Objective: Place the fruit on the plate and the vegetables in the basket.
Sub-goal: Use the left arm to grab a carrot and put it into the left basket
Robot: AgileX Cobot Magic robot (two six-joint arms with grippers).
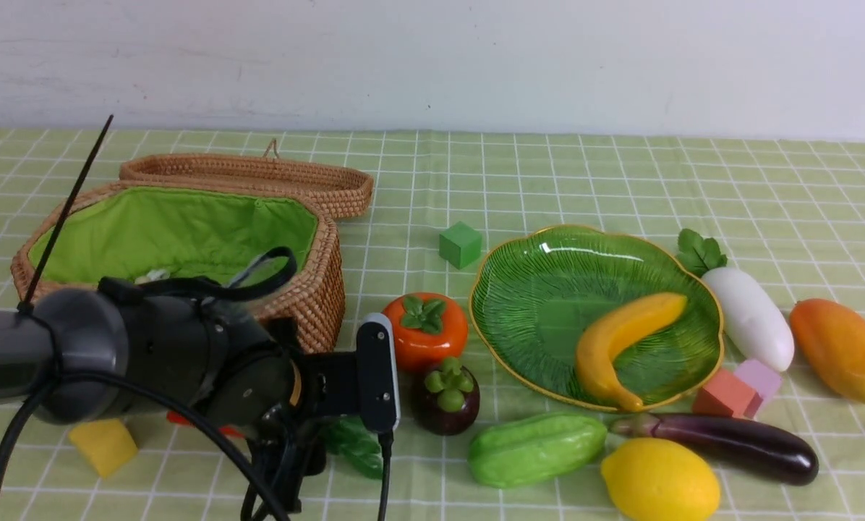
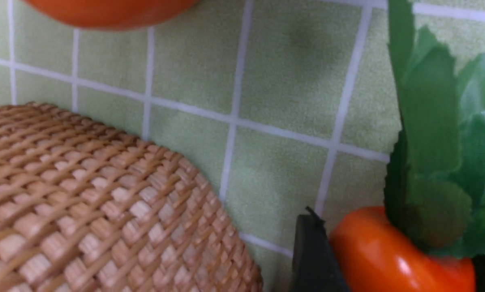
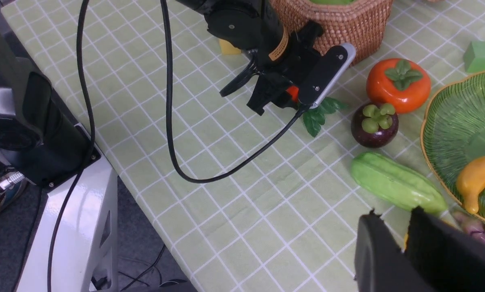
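Observation:
My left gripper [image 2: 400, 263] is down on the cloth in front of the wicker basket [image 1: 317, 289], closing on the red chili [image 2: 372, 259], whose green leaves [image 1: 356, 445] stick out. The banana [image 1: 620, 340] lies on the green plate [image 1: 534, 289]. Persimmon [image 1: 427, 333] and mangosteen [image 1: 445, 401] sit between basket and plate. Gourd [image 1: 534, 449], lemon [image 1: 660, 483] and eggplant [image 1: 736, 447] lie at the front, radish [image 1: 747, 325] and mango [image 1: 841, 351] to the right of the plate. My right gripper [image 3: 394, 211] hovers high above the table, slightly open and holding nothing.
The basket's lid [image 1: 259, 177] lies open behind it, and something small and white [image 1: 150, 276] rests on the lining. Foam blocks: green [image 1: 460, 244], yellow [image 1: 103, 445], pink [image 1: 758, 376], orange-red [image 1: 725, 394]. The table edge [image 3: 116, 170] runs beside the robot base.

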